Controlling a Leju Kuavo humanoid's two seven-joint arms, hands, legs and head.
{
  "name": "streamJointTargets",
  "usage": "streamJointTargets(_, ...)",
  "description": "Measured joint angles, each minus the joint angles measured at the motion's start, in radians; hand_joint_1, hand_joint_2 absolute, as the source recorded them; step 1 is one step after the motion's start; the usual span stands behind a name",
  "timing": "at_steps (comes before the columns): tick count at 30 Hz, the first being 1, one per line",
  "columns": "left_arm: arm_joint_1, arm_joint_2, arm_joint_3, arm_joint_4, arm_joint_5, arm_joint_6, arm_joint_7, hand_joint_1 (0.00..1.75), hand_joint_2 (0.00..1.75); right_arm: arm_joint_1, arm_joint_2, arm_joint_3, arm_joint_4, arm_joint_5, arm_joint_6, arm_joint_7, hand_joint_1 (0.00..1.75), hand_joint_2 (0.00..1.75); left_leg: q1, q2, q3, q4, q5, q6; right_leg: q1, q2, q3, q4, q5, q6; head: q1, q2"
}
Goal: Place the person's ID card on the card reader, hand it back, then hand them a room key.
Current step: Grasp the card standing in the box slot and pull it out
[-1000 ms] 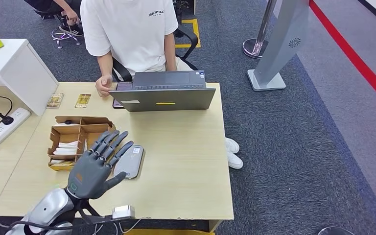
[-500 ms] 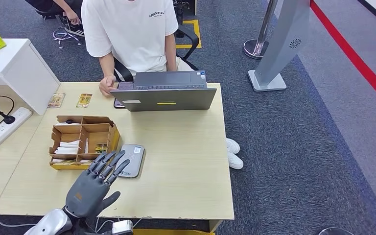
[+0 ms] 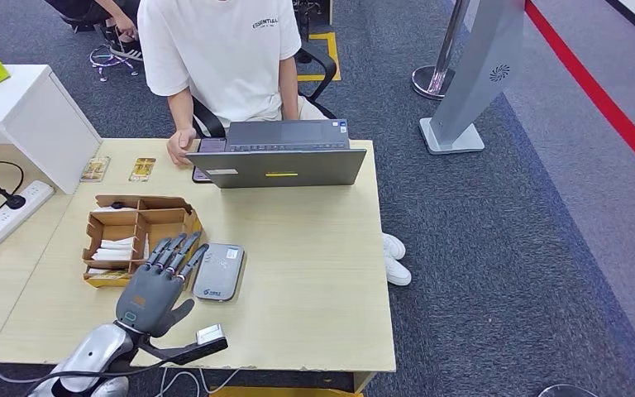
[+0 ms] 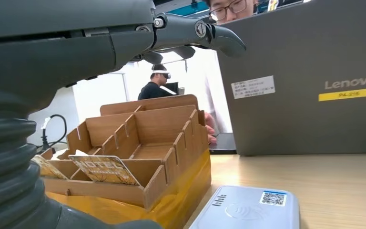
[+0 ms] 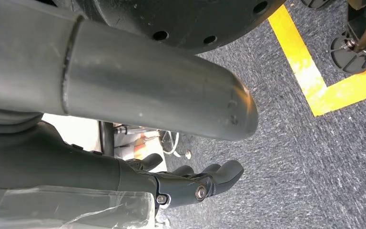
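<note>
left robot hand empty, fingers spread, over counter front edge between card reader and box; right robot hand empty, fingers loosely curled

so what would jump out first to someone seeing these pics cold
Most likely the left robot hand, dark and empty with its fingers apart, hovering at the near edge of the wooden desk between the cardboard organizer and the grey card reader. Next, the person in a white t-shirt seated at the far side behind an open grey laptop.
</note>
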Motion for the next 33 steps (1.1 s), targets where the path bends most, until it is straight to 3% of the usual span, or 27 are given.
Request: streamJointTargets(33, -0.014, -0.038, 0.076, 0.059, -0.003, 0.020, 0.031, 0.00, 1.75, 0.000, 0.000, 0.000, 0.000, -0.010, 0.003, 0.005, 0.00, 0.00, 0.000, 0.000, 0.000, 0.000, 0.000, 0.000, 0.000, 0.000, 0.000, 0.000, 0.000, 0.000, 0.000, 0.000)
